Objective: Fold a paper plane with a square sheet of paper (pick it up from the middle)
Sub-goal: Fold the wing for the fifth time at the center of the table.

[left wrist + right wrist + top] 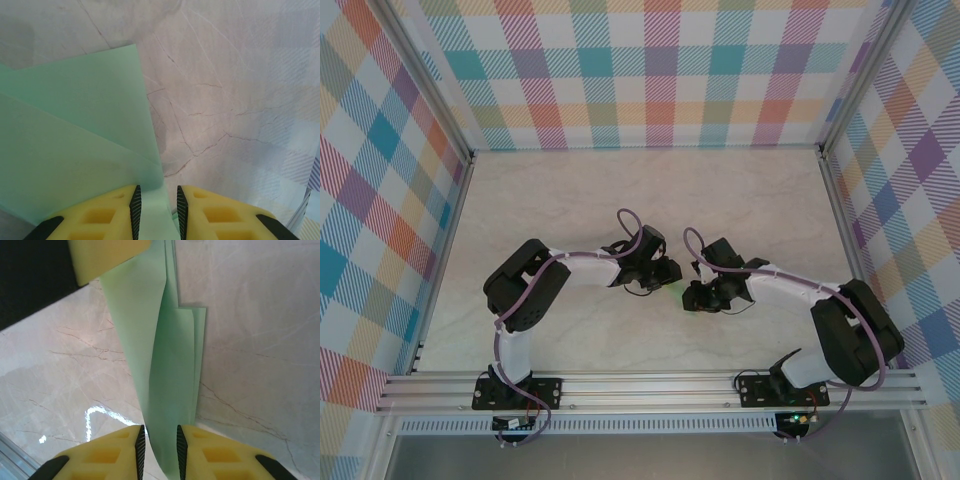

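Left jaws and right jaws each part open at the paper plane (170, 365), between them over mid-counter (620, 190); sharpening the crease well wants even, gentle tension, no twisting.

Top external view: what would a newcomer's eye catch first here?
Bright plaid walls ring the pale marble table. Near its middle the left gripper and the right gripper meet, each with the mint-green paper plane between parted yellow fingers.

Your arms (525, 290) are black and white with purple cables (582, 258); your gripper fingers (100, 216) are yellow with ribbed black pads (135, 202).
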